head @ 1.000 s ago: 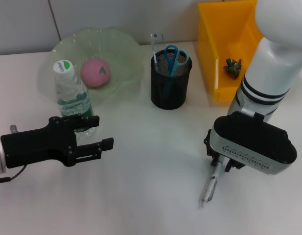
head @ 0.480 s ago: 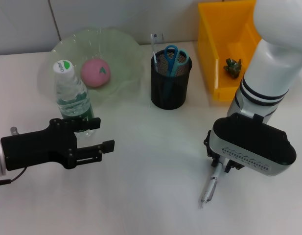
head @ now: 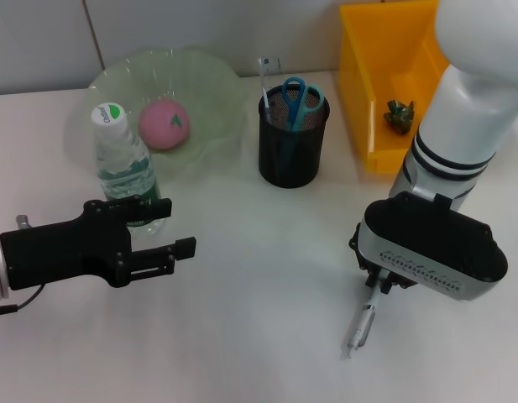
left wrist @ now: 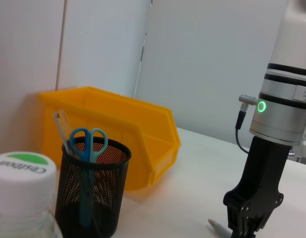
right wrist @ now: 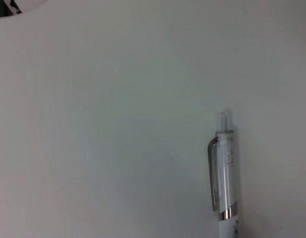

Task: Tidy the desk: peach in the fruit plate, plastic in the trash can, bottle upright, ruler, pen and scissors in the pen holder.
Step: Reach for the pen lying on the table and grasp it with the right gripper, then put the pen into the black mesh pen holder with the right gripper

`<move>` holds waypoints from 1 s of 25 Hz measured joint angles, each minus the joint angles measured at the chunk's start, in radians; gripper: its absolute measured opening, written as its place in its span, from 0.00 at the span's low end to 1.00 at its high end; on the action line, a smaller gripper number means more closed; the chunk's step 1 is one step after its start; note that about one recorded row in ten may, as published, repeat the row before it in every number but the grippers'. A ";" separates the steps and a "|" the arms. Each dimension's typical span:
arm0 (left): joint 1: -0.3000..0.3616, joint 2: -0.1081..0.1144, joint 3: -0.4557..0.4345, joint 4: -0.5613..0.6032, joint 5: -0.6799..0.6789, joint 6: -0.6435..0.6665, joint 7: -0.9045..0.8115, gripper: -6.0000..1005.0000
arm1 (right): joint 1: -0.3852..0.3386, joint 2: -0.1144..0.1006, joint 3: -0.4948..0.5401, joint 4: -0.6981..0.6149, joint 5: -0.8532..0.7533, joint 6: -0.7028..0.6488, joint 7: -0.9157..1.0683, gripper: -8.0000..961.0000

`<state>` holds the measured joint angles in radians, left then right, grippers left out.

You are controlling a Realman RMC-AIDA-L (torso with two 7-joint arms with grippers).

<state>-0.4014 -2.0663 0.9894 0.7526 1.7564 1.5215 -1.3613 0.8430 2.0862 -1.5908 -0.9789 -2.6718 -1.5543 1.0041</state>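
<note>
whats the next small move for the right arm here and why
Probably lift the white pen slightly off the white table. The right gripper sits at the pen's upper end, seemingly gripping it, though its fingers are hidden. The pen belongs in the black mesh pen holder, which already holds the blue scissors. The left gripper idles.

The left gripper (head: pixel 181 247) is seen at the lower left of the head view, held level on a black wrist, its fingers parted and pointed toward the frame's centre. The right arm is seen descending from the upper right, its white forearm bent down into a grey and black wrist at lower right; the right gripper (left wrist: pixel 246 231) is aimed at the table, its fingers hidden beneath the wrist.
</note>
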 joint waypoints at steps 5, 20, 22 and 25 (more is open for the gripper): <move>-0.003 0.000 0.000 0.001 0.000 0.003 -0.001 0.72 | -0.003 0.000 0.004 -0.003 0.001 0.001 0.002 0.14; -0.004 0.003 -0.008 0.015 0.000 0.028 -0.001 0.72 | -0.005 -0.007 0.410 -0.224 0.139 -0.344 0.030 0.14; 0.000 0.001 -0.039 0.027 -0.004 0.053 0.007 0.72 | -0.011 -0.009 0.515 -0.249 0.172 -0.397 0.030 0.14; 0.001 0.002 -0.047 0.027 -0.010 0.061 0.016 0.72 | -0.022 -0.015 0.639 -0.261 0.207 -0.442 0.037 0.14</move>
<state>-0.4002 -2.0648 0.9420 0.7793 1.7459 1.5830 -1.3454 0.8209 2.0712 -0.9513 -1.2399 -2.4646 -1.9963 1.0410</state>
